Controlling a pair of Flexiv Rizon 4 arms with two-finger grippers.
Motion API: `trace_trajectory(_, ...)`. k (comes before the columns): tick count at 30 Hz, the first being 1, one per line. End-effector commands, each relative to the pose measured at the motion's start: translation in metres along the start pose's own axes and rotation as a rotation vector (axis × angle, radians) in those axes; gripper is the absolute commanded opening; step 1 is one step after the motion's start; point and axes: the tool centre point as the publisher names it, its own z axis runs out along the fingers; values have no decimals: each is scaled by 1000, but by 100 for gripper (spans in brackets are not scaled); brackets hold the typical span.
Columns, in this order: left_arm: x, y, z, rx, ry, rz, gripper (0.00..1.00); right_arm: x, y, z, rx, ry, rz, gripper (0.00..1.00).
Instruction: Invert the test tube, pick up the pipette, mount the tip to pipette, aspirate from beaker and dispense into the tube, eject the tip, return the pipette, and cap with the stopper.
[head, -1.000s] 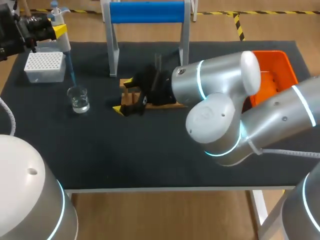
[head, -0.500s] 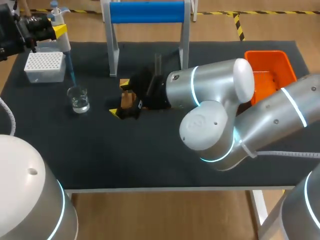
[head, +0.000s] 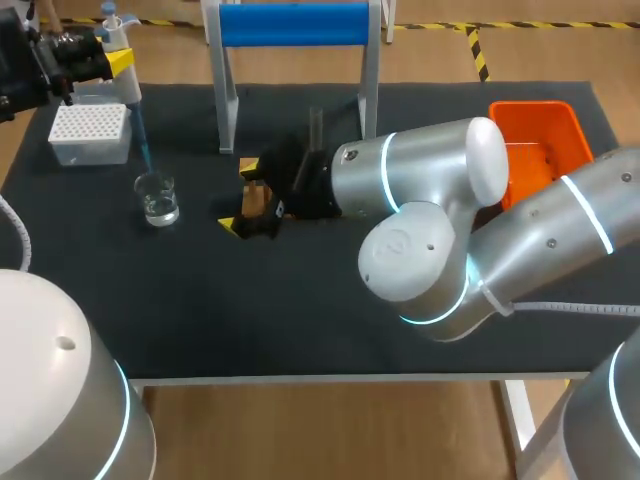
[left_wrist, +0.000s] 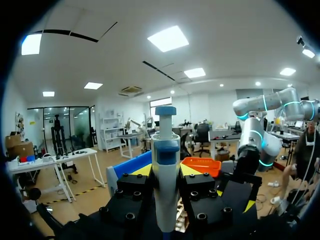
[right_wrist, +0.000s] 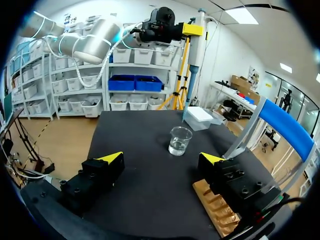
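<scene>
My left gripper (head: 108, 55) at the table's far left is shut on the white and blue pipette (head: 122, 60), which hangs upright. Its blue tip (head: 143, 145) ends just over the rim of the glass beaker (head: 158, 198), which holds a little clear liquid. In the left wrist view the pipette (left_wrist: 165, 170) stands between the gripper's fingers (left_wrist: 134, 192). My right gripper (head: 242, 195) is open over the wooden rack (head: 262, 198) in mid-table. From the right wrist view the rack (right_wrist: 220, 210) lies under one finger and the beaker (right_wrist: 179, 140) stands ahead. A slim dark upright shape (head: 316, 125), perhaps the test tube, rises behind the rack.
A white tip box (head: 90, 132) sits at the far left behind the beaker. A stand with a blue bar (head: 295, 25) straddles the table's back middle. An orange bin (head: 545, 140) is at the back right, partly hidden by my right arm.
My right arm has shifted left, carrying its open gripper further over the rack's left end, then stopped. The left arm and pipette have not moved.
</scene>
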Motion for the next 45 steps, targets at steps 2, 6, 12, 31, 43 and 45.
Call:
trace_trajectory(2, 0, 0, 0, 1, 0, 1, 0, 0, -1, 0, -2, 1, 1, 100)
trace_trajectory(6, -2, 8, -1, 3, -4, 13, 0, 0, -1, 0, -2, 1, 1, 100)
trace_trajectory(12, -4, 18, -3, 16, -7, 20, 0, 0, -1, 0, -2, 1, 1, 100)
trace_trajectory(31, -14, 50, 1, 14, -5, 10, 0, 0, -1, 0, -2, 1, 1, 100)
trace_trajectory(43, -17, 71, 1, 22, -3, -13, 0, 0, -1, 0, -2, 1, 1, 100)
trace_trajectory(45, -18, 76, 1, 27, -5, -17, 0, 0, -1, 0, -2, 1, 1, 100)
